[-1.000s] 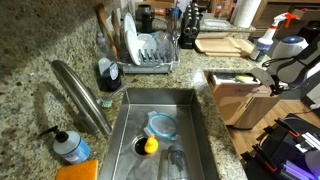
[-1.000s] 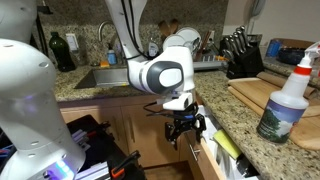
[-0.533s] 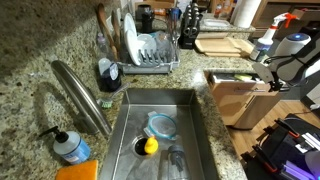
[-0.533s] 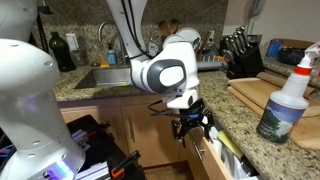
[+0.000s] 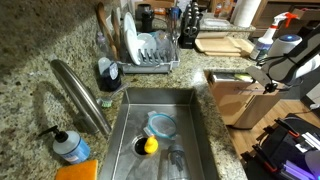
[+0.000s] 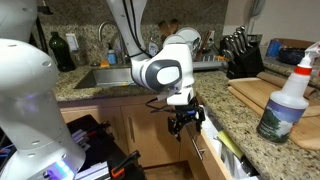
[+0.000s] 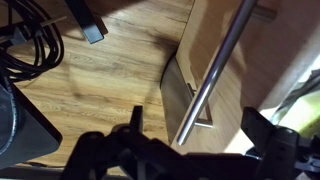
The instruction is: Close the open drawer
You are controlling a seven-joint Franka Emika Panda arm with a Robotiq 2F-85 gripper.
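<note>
Claw (image 6: pixel 186 126) nudged slightly sideways since a moment ago, spread open, drawer (image 5: pixel 240 100) handle (image 7: pixel 215 70) just ahead. An off-centre push could skid off it.

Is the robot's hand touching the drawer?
Cannot tell. In the wrist view the drawer handle lies beyond the open gripper, but any gap between fingers and drawer is hard to judge.
</note>
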